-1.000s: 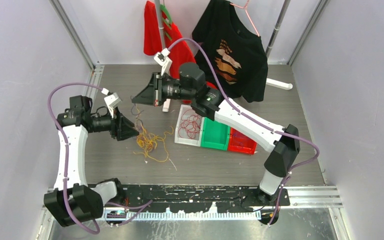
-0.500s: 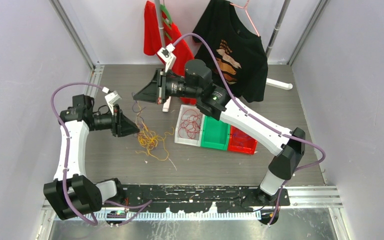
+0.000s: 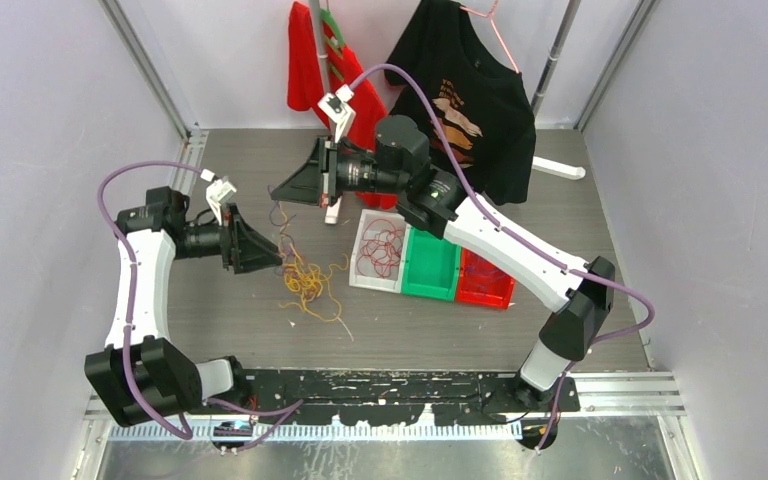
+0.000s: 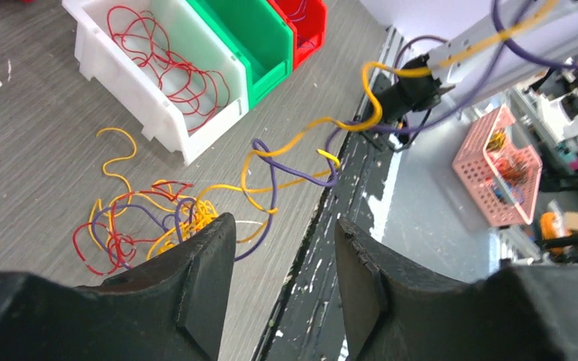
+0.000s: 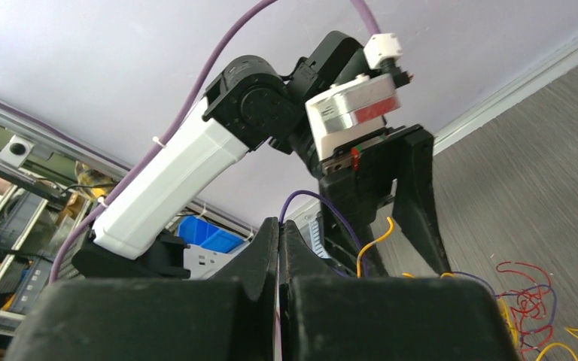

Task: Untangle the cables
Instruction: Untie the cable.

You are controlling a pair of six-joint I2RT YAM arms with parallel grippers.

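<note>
The cables form a loose tangle [image 3: 305, 285] of yellow, red and purple strands on the grey table, also seen in the left wrist view as the tangle [image 4: 150, 226]. My left gripper [image 3: 277, 262] [image 4: 284, 226] stands open just left of the tangle, with nothing between its fingers. My right gripper [image 3: 274, 195] [image 5: 280, 222] hovers above and behind the tangle, shut on a thin purple cable [image 5: 308, 197] that arcs out of its tips and runs down to the heap. A yellow strand [image 4: 301, 143] rises alongside it. More red cables [image 4: 173, 68] lie in the white bin [image 3: 360, 272].
Beside the white bin [image 4: 124, 79] stand a green bin [image 3: 430, 268] and a red bin [image 3: 482, 283]. A red garment [image 3: 305, 60] and a black T-shirt [image 3: 465, 100] hang at the back. The black base rail [image 3: 390, 385] runs along the near edge.
My left gripper has risen a little, close beside the tangle. My right gripper has edged right, keeping the purple cable pinched.
</note>
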